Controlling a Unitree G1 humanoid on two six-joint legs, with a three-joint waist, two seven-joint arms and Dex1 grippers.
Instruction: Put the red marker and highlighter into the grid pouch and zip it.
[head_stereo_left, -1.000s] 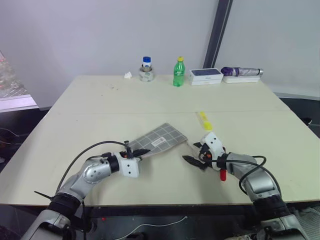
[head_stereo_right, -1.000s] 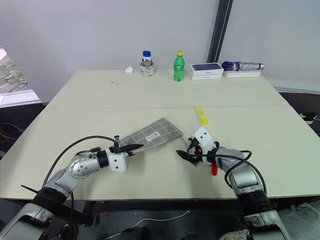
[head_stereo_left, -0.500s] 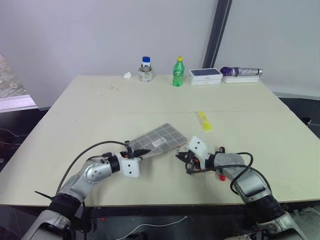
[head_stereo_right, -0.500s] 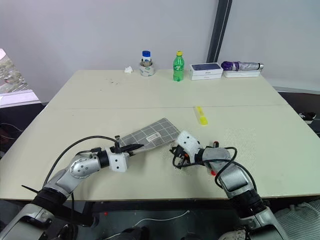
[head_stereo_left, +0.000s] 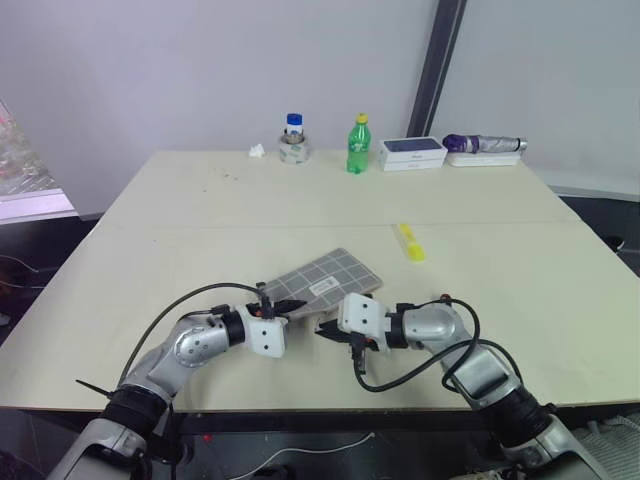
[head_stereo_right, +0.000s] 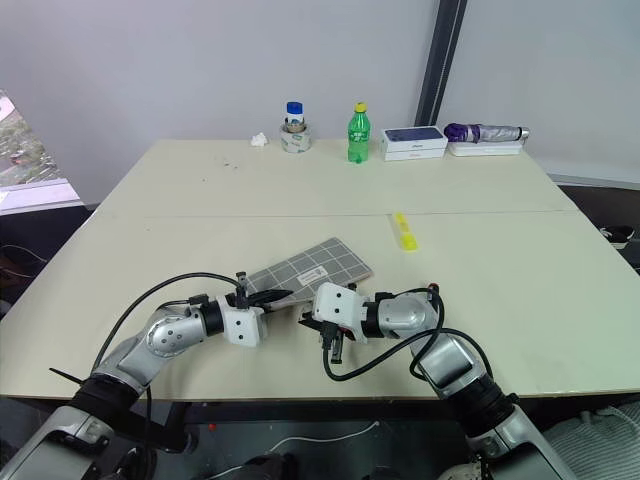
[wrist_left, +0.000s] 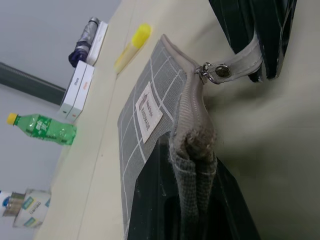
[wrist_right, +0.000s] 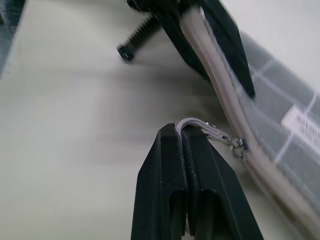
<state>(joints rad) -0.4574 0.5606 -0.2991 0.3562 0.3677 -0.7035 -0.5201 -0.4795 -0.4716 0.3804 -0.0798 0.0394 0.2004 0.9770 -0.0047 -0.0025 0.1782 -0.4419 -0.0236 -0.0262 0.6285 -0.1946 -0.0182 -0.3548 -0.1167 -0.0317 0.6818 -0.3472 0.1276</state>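
Beige tabletop (head_stereo_left: 200, 230) carries the flat grey fabric grid pouch (head_stereo_left: 325, 280) near its front edge. Left gripper (head_stereo_left: 298, 305) is clamped on the pouch's near end. Right gripper (wrist_right: 182, 131) is pinched on the pale zipper pull tab (wrist_left: 240, 62), just beside the left gripper. Yellow translucent highlighter (head_stereo_left: 409, 242) lies apart, beyond the pouch. Green bottle (head_stereo_left: 357, 143) stands at the far edge.
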